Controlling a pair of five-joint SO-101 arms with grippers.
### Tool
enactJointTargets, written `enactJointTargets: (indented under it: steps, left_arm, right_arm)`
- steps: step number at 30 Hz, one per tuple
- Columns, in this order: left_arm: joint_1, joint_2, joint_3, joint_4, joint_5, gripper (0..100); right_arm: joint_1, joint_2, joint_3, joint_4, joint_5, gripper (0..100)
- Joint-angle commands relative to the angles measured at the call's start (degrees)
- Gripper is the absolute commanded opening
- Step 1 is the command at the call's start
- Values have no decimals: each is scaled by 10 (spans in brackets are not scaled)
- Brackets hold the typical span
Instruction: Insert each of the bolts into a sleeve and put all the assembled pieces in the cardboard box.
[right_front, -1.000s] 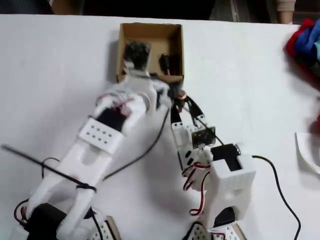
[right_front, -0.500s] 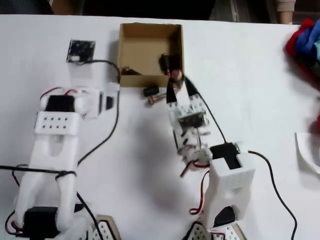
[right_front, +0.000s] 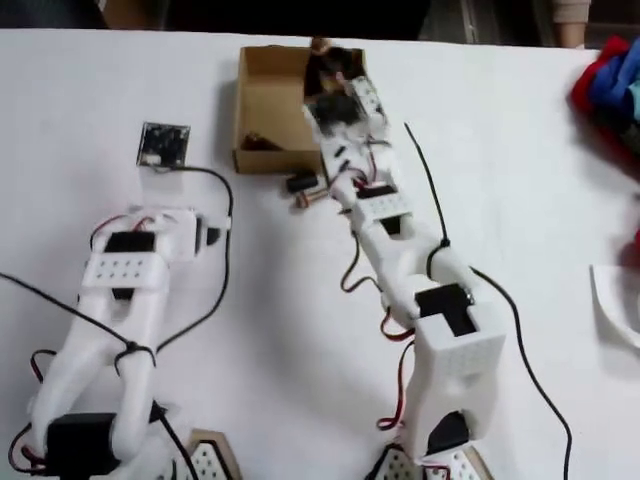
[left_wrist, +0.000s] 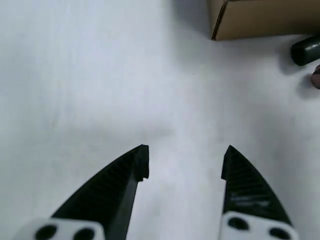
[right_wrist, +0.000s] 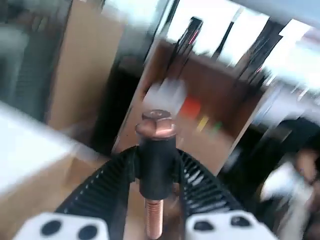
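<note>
My right gripper (right_wrist: 157, 155) is shut on a black sleeve (right_wrist: 156, 165) with a copper bolt (right_wrist: 156, 122) through it, head up. In the high view the right gripper (right_front: 328, 62) hangs over the far part of the open cardboard box (right_front: 246, 110). A small brownish piece (right_front: 262, 142) lies inside the box by its near wall. A loose black sleeve (right_front: 300, 183) and a copper bolt (right_front: 311, 198) lie on the table just in front of the box. My left gripper (left_wrist: 185, 160) is open over bare white table, left of the box corner (left_wrist: 220, 25) and the sleeve (left_wrist: 306, 50).
Coloured cloth (right_front: 610, 80) lies at the far right edge. A white curved dish (right_front: 612, 305) sits at the right. Black cables (right_front: 215, 290) trail across the table beside both arms. The left arm's base link (right_front: 125, 275) stands well left of the box.
The left arm pulled back from the box to the left side. The right arm stretched forward and carried its sleeve and bolt from the box's front edge to above the box.
</note>
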Motion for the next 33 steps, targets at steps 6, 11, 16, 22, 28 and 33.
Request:
enactJointTargets:
  steps: [6, 11, 16, 22, 28, 33]
  left_arm:
    - [-4, -19, 32, -63, -3, 246]
    - [-4, -19, 33, -65, -3, 246]
    - [-4, -19, 43, -65, -3, 246]
    - [-5, -19, 43, -65, -3, 246]
    - [-6, -19, 43, -65, -3, 246]
    - [-4, -19, 43, -65, -3, 246]
  right_arm:
    - [4, -85, -60, 285, -190, 22]
    - [7, -73, -136, 320, -308, 22]
    - [5, 0, -284, 379, -308, 22]
    - [3, 161, -510, 451, -308, 22]
    - [6, 307, -730, 596, -309, 22]
    - [4, 380, -861, 721, -309, 22]
